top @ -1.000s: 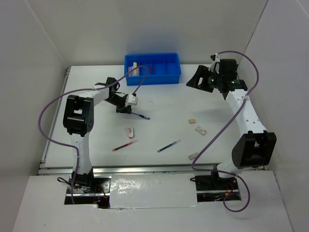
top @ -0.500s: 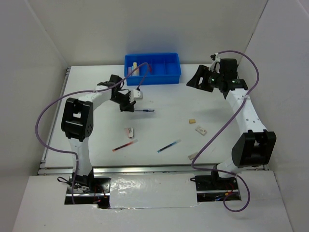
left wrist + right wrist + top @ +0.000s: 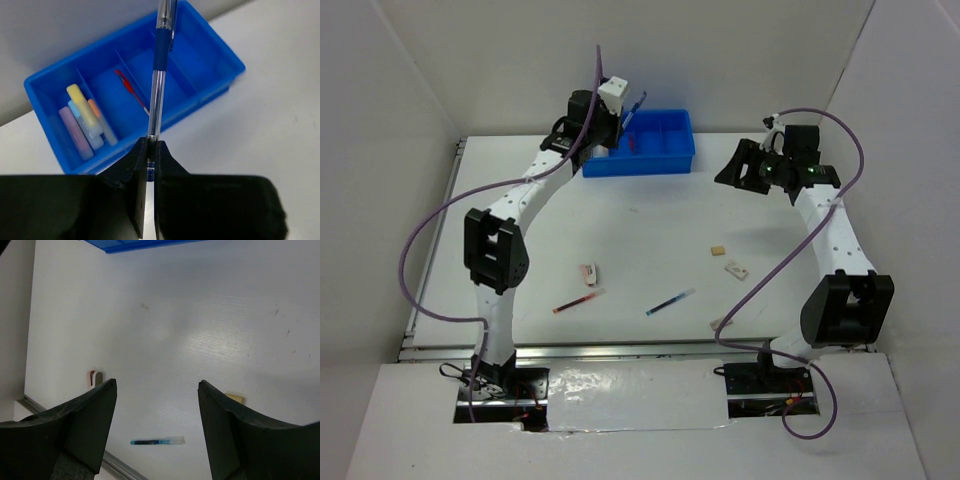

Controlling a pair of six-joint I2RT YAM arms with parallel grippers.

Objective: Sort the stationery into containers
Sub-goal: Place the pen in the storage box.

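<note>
Left gripper [image 3: 151, 146]: jaws are closed narrow on the back end of a blue pen [image 3: 159, 70], which is pinched between the fingertips and sticks straight out ahead. The pen is held raised above the blue tray [image 3: 236, 66] and pointed across its middle compartments. A drop into a compartment is judged to be the step in hand. The grip at the very end is judged to let the barrel fall clear once released.

The exact compartment under the pen cannot be told from these views. A red pen [image 3: 131, 89] is seen in the compartment second from the tray's left end, so that one is judged the likely target. Pastel bars [image 3: 82, 100] (yellow, pale blue, orange, lilac) are grouped in the tray's left-end compartment, so sorting by kind is implied.

Right gripper [image 3: 156, 387]: jaws are spread wide, nothing held. It is parked raised off the tray's right end and aimed down at the table [image 3: 650, 220]. This is judged as being kept out of the left arm's way.

Well to the near side of the tray, a loose red pen [image 3: 579, 300], a loose blue pen [image 3: 669, 301] and small erasers [image 3: 736, 268] are seen unsorted.
</note>
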